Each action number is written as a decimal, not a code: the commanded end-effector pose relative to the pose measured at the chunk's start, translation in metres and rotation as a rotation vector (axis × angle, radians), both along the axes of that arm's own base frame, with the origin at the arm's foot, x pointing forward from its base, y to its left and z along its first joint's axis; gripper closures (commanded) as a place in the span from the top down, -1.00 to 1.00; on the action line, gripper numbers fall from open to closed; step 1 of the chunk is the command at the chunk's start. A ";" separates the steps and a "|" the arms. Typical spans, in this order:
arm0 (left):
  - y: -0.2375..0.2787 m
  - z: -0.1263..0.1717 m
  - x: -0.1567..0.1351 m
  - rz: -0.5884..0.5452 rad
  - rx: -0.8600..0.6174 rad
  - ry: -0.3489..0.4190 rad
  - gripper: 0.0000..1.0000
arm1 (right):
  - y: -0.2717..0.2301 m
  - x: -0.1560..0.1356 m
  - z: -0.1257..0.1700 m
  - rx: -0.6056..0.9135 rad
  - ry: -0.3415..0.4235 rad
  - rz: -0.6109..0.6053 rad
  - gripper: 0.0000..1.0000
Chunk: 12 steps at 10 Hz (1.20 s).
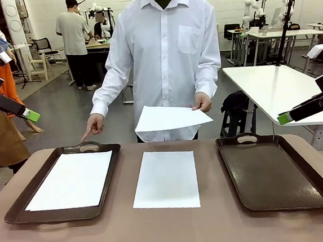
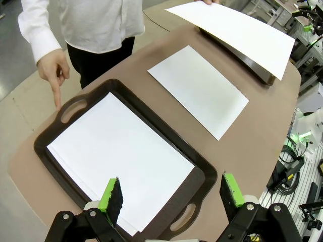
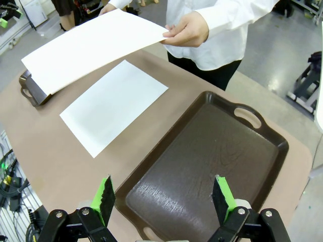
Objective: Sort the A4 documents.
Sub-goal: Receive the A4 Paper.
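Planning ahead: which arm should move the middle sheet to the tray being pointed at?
Left, likely: the left gripper faces that tray, jaws open; the right gripper faces the empty tray.

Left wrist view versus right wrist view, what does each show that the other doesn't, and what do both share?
Left wrist view: white paper sheets lying in a dark brown handled tray, the person's pointing hand by its handle, the open left claw. Right wrist view: the bare inside of the other dark brown tray, the hand gripping a raised sheet, the open right claw. Shared: that raised sheet and one white sheet flat on the brown table.
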State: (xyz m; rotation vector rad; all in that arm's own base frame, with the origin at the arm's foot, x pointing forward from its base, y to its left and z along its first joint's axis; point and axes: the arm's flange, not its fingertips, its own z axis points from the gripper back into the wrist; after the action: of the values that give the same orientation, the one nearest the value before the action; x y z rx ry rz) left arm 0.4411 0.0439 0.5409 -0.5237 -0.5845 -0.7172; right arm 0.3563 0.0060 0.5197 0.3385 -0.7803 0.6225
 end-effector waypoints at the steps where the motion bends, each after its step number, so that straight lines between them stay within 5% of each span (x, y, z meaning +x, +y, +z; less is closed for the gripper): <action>1: -0.015 -0.010 0.030 -0.017 -0.088 0.104 1.00 | 0.000 0.000 -0.001 0.001 0.002 0.002 1.00; 7: -0.068 -0.044 0.105 -0.001 -0.511 0.502 1.00 | 0.000 0.000 -0.001 0.001 0.002 0.002 1.00; 12: -0.134 -0.094 0.145 0.086 -0.607 0.813 1.00 | 0.000 0.000 -0.001 0.001 0.002 0.002 1.00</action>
State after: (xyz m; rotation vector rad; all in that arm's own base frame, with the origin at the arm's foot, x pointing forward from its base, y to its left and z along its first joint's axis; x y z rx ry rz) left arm 0.5734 -0.0848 0.4431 -1.2366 -0.0674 -0.2257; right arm 0.3562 0.0062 0.5197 0.3384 -0.7803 0.6229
